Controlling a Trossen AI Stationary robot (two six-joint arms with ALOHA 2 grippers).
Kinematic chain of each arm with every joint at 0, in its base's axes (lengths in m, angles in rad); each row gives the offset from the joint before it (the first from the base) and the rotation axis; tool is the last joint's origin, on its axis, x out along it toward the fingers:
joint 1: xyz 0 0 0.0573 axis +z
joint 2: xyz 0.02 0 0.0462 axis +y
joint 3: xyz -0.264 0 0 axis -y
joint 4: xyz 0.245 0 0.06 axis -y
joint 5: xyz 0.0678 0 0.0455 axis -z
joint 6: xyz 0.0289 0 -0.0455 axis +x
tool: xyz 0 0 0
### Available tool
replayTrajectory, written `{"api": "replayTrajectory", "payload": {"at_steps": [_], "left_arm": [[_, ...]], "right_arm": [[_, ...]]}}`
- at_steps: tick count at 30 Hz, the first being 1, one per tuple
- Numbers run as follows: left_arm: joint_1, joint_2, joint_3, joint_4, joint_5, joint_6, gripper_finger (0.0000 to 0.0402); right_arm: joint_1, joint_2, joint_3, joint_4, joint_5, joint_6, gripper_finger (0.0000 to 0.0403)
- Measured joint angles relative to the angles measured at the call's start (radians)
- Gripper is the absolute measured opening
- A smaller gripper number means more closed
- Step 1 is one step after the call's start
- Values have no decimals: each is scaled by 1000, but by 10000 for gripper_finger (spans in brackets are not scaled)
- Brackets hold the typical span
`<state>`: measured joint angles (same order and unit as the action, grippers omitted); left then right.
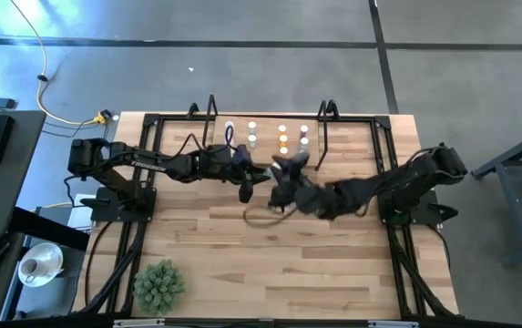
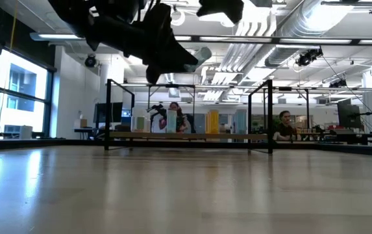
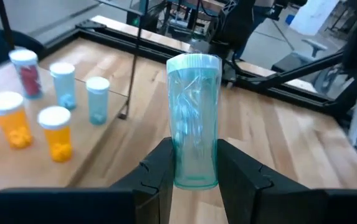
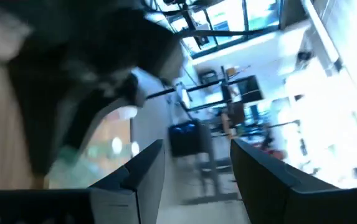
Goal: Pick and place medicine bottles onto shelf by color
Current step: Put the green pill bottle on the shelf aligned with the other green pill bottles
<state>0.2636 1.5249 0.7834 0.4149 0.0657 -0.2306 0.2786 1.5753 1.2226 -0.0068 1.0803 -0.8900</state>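
left jaws [image 3: 194,177] clamped on teal bottle [image 3: 194,118], upright between fingers, above table

Our left gripper [image 3: 194,180] is clamped on a teal-green bottle [image 3: 194,118] held aloft; our right gripper [image 4: 194,168], raised alongside, has its fingers parted.

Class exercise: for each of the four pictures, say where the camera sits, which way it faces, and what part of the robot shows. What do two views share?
High: above the table, facing down; both arms, shelf.
Low: at tabletop height, facing the room; arms overhead.
Left wrist: on the left arm, facing forward; left tool shut on a teal bottle.
Right wrist: on the right arm; right tool open, empty.
Shared: left wrist and high views both show orange bottles on the shelf.
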Motion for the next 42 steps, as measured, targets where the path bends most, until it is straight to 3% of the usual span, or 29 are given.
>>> {"api": "replayTrajectory", "payload": {"at_steps": [4,8,15,23,29,36,42], "left_arm": [[16,0,0,1,7,44,90],[19,0,0,7,13,53,90],[17,0,-1,18,13,78,90],[7,-6,-2,73,3,104,90],[-28,-6,-53,129,-29,91,90],[-40,-27,-231,429,-51,51,90],[-35,-59,-299,481,-32,55,90]], "right_arm": [[-62,-33,90,-92,-131,159,172],[-120,-35,236,-290,-269,372,172],[-235,-31,444,-616,-610,753,173],[-336,-24,481,-764,-946,901,173],[-351,-8,480,-755,-995,936,173],[-350,7,480,-737,-1038,936,173],[-350,54,480,-717,-1062,935,173]]}}
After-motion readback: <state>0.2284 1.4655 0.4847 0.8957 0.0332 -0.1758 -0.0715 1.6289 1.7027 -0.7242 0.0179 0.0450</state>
